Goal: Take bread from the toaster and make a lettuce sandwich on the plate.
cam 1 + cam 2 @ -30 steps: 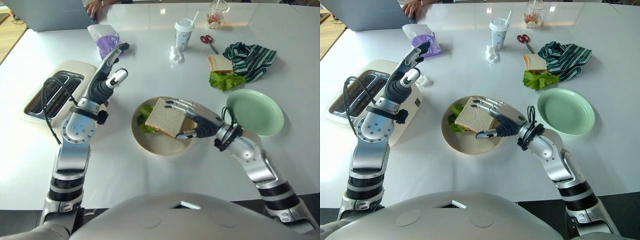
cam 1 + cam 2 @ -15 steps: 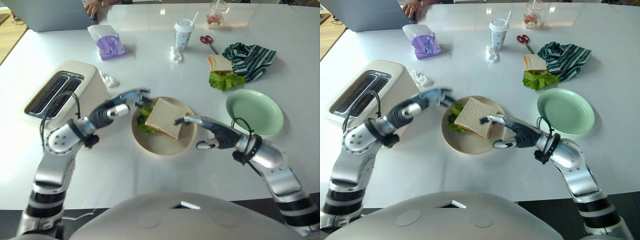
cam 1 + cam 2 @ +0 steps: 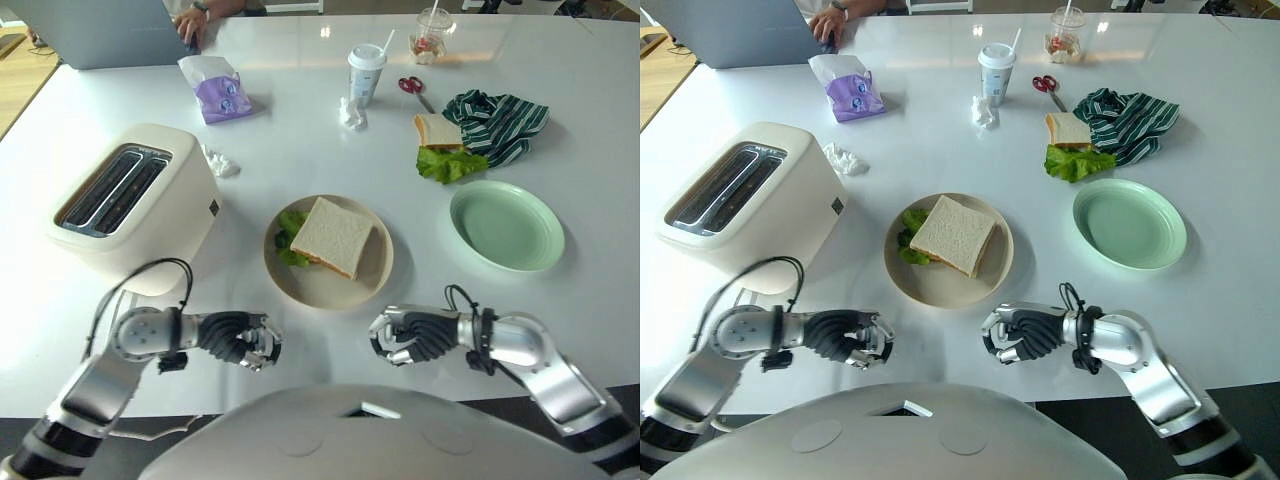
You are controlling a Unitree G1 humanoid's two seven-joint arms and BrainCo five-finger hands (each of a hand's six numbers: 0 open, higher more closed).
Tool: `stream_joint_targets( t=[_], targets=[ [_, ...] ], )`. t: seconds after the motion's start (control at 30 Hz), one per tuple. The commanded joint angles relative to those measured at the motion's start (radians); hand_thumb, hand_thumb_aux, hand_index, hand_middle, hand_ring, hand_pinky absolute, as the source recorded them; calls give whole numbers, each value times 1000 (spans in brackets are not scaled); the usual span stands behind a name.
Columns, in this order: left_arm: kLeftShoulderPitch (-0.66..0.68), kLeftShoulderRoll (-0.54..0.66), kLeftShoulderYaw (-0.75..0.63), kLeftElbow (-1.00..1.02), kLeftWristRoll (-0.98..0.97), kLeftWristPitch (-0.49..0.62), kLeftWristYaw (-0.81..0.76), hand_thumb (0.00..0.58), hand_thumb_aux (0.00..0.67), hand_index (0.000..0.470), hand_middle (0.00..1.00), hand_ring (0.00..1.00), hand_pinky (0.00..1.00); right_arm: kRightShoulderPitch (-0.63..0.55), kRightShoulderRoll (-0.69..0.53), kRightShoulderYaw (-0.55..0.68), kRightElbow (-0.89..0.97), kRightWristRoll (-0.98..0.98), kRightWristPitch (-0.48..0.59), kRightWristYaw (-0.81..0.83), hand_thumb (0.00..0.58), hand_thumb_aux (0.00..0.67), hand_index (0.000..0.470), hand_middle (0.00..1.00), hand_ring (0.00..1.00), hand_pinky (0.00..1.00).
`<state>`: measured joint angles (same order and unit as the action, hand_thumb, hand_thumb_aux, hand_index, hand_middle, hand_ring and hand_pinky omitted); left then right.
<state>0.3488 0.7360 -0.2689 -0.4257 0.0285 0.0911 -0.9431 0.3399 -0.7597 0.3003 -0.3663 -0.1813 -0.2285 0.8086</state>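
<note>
Sandwich looks assembled: bread slice (image 3: 333,236) lies atop lettuce (image 3: 289,224) on the tan plate (image 3: 377,278) at mid-bench, and the toaster (image 3: 130,205) slots appear empty, so I judge little or nothing left. Left hand (image 3: 240,338) and right hand (image 3: 410,335) are both clenched on nothing, low by the near edge of the bench (image 3: 300,150). Bare surface lies between them and the plate; toaster just left, green plate (image 3: 506,225) right.

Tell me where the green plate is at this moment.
In the left eye view the green plate lies on the robot's right, beside the beige sandwich plate and in front of the loose lettuce.
</note>
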Motion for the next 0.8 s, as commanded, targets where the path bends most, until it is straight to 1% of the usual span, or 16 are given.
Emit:
stream_joint_targets(
  t=[0.03,0.3,0.53,0.63,0.8],
  targets=[
    [-38,-53,-90,34,120,37,81,580,670,470,1000,1000,1000,-36,17,40,23,-30,-8,3,580,670,470,1000,1000,1000],
    [-98,-87,-109,75,183,74,177,580,670,470,1000,1000,1000,-114,65,81,107,-125,-52,-64,580,670,470,1000,1000,1000],
    [-187,-150,-100,130,193,109,256,580,670,470,1000,1000,1000,-200,105,68,214,-170,-107,-165,580,670,470,1000,1000,1000],
    [-223,-160,-91,162,203,102,286,580,670,470,1000,1000,1000,-263,118,72,269,-243,-133,-226,580,670,470,1000,1000,1000],
    [-285,-183,-67,205,194,103,313,580,670,470,1000,1000,1000,-362,155,100,364,-294,-171,-273,580,670,470,1000,1000,1000]
  ],
)
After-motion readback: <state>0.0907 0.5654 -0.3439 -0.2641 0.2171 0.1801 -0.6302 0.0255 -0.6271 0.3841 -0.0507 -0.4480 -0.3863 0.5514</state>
